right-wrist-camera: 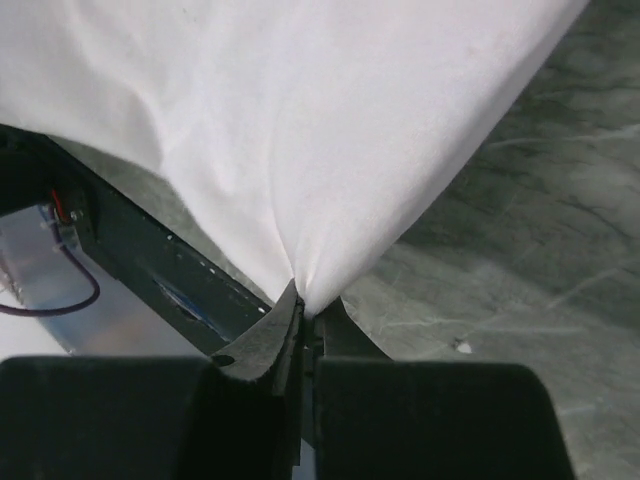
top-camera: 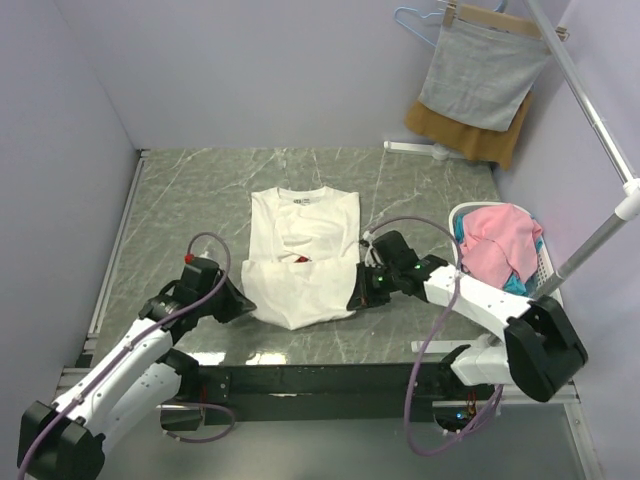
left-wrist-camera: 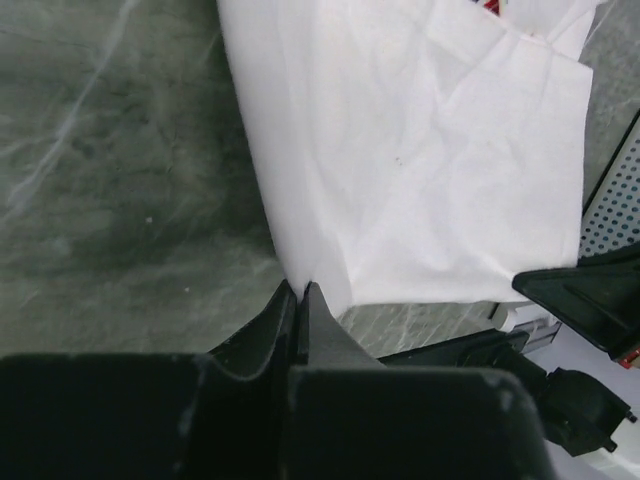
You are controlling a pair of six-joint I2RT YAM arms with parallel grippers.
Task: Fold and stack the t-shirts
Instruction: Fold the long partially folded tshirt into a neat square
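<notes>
Folding step: it seems the near half of the t-shirt [top-camera: 303, 255] is to be carried over toward its collar; this is my judgement.
T-shirt place: the middle of the table [top-camera: 200, 200], collar toward the table's far side, hem folded up to the shirt's middle, folded edge toward the table's near edge. A little red print shows at the hem.
Left gripper [left-wrist-camera: 302, 290]: jaws pressed together on the left corner of the folded edge, low over the table's near part.
Right gripper [right-wrist-camera: 305, 305]: jaws also closed with only a thin fold of white cloth between them, at the right corner of the folded edge, close over the table.
Doing it well: both arms should rise together, at equal height, and keep the folded edge tight between them, so no sag makes wrinkles.
Laying down: place the folded edge parallel to the table's far edge, level with the shoulders, then let go.
Risk: the pinches look shallow, so a quick pull may slip one corner.
</notes>
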